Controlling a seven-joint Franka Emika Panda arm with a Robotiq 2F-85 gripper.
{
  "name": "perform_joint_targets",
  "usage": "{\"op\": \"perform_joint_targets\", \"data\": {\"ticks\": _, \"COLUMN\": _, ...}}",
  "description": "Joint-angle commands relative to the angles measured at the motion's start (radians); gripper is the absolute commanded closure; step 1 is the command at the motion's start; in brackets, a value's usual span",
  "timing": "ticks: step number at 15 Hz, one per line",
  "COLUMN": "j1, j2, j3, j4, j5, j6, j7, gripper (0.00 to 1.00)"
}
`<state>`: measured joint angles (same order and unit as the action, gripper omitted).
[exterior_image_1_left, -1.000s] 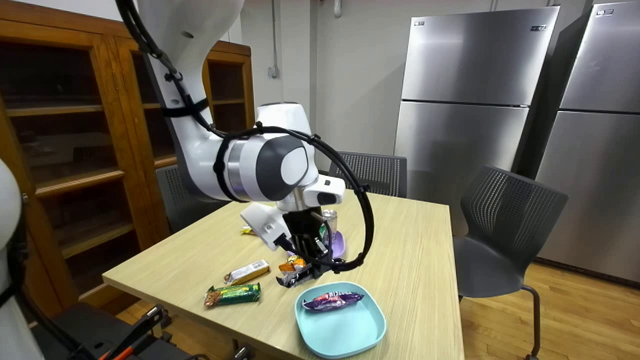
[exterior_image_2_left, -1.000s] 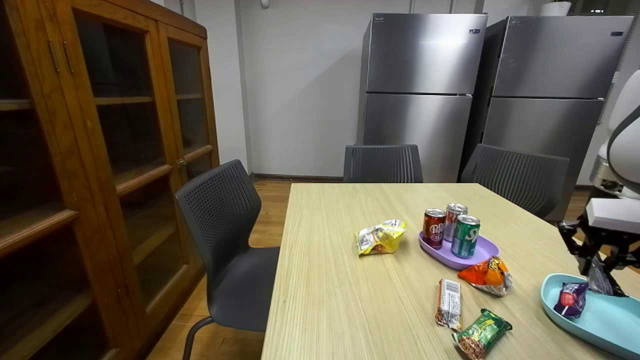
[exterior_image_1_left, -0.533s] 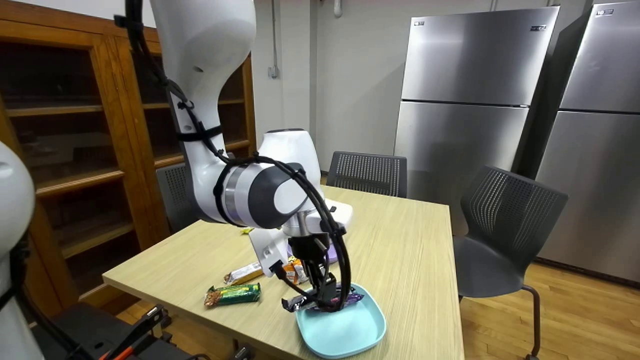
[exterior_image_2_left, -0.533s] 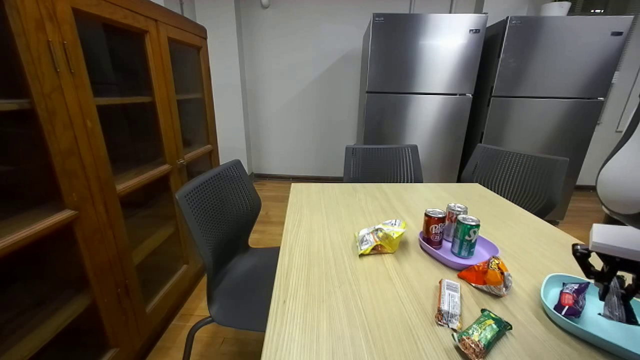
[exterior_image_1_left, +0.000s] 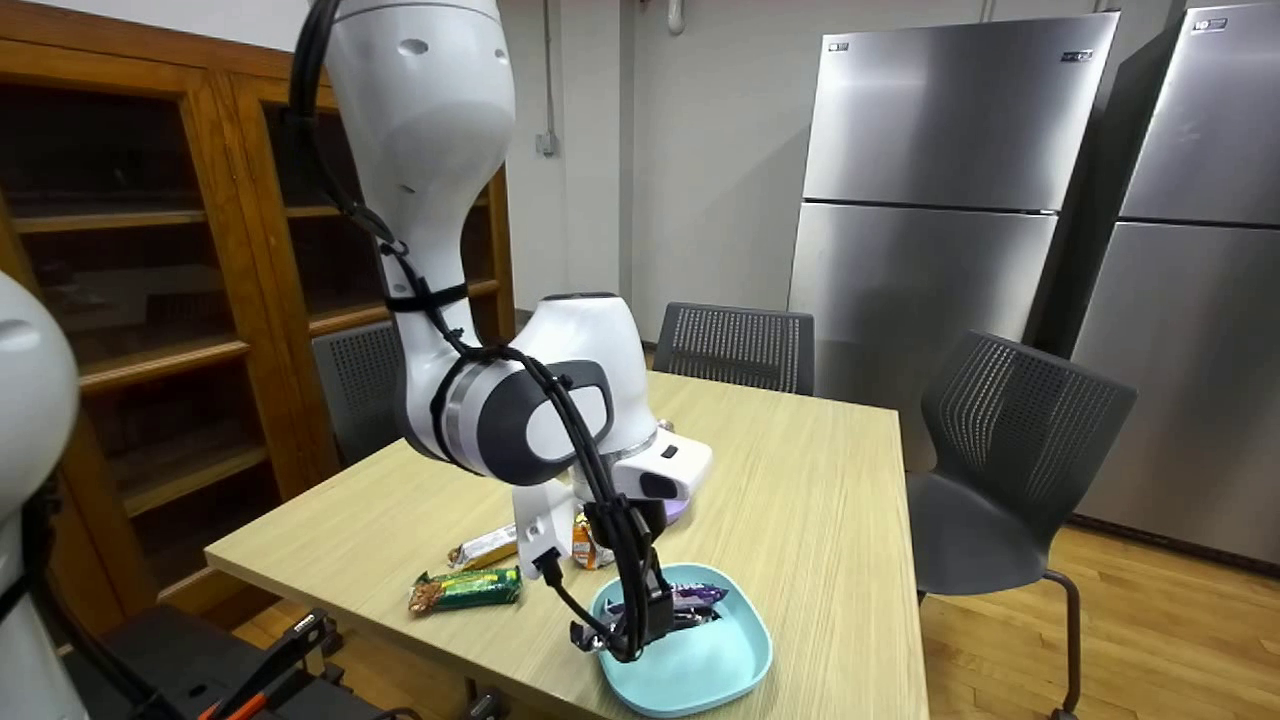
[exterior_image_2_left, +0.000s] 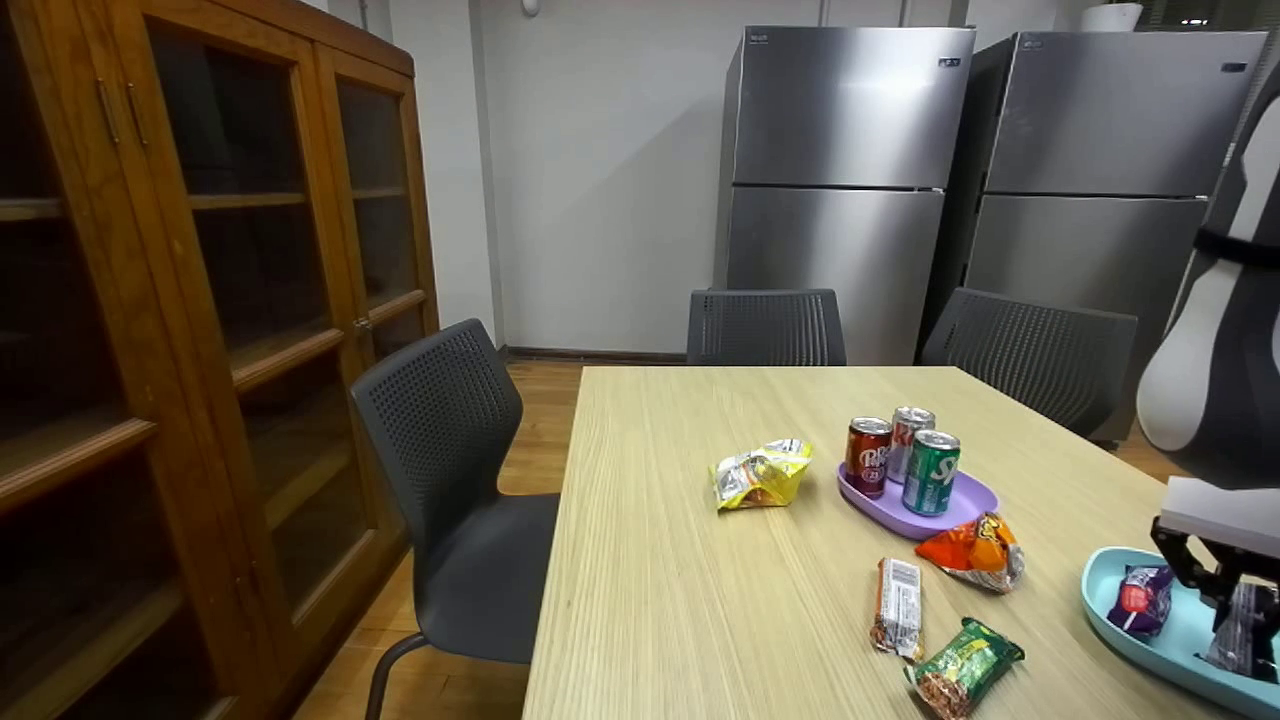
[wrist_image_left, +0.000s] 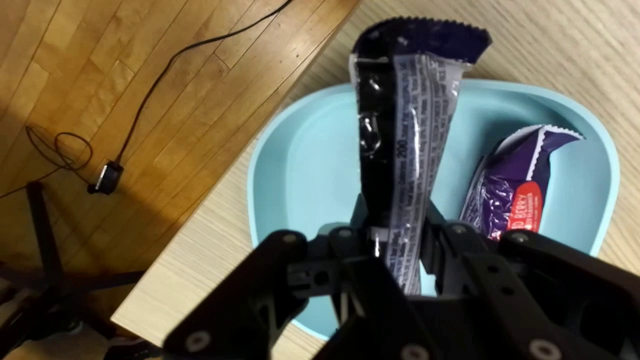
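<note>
Within the end effector (wrist_image_left: 395, 227), a glossy, crimp-ended snack bar (wrist_image_left: 402, 140) is pinched; just beside and below, a crinkled purple berry bar (wrist_image_left: 512, 192) is carried by a smooth, rounded-square turquoise plate (wrist_image_left: 320, 155).

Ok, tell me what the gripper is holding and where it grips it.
The gripper holds a dark-wrapped bar by its long sides, between its two ends.

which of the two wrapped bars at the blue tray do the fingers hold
The dark bar with the grey printed panel, pinched between the fingers; the purple bar with the red label lies loose in the tray.
</note>
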<state>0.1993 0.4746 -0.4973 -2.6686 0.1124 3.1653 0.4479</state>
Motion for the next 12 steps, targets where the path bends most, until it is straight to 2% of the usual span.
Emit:
{"op": "perform_joint_targets", "data": {"ticks": 1, "j1": -0.010, "j2": 0.044, "j3": 0.023, "j4": 0.049, "j5": 0.065, "j6": 0.009, "j7": -0.040, "gripper": 0.94}}
{"op": "perform_joint_targets", "data": {"ticks": 4, "j1": -0.007, "j2": 0.070, "j3": 0.030, "j4": 0.079, "j5": 0.082, "j6": 0.006, "j7": -0.040, "gripper": 0.94}}
{"op": "perform_joint_targets", "data": {"ticks": 5, "j1": -0.004, "j2": 0.078, "j3": 0.032, "j4": 0.087, "j5": 0.086, "j6": 0.004, "j7": -0.039, "gripper": 0.87}}
{"op": "perform_joint_targets", "data": {"ticks": 6, "j1": 0.002, "j2": 0.084, "j3": 0.030, "j4": 0.093, "j5": 0.091, "j6": -0.002, "j7": -0.037, "gripper": 0.52}}
{"op": "perform_joint_targets", "data": {"ticks": 7, "j1": 0.003, "j2": 0.084, "j3": 0.031, "j4": 0.096, "j5": 0.092, "j6": -0.003, "j7": -0.040, "gripper": 0.52}}
{"op": "perform_joint_targets", "data": {"ticks": 8, "j1": 0.007, "j2": 0.076, "j3": 0.028, "j4": 0.095, "j5": 0.087, "j6": -0.002, "j7": -0.048, "gripper": 0.47}}
{"op": "perform_joint_targets", "data": {"ticks": 12, "j1": 0.041, "j2": 0.022, "j3": 0.003, "j4": 0.070, "j5": 0.050, "j6": -0.003, "j7": -0.118, "gripper": 0.18}}
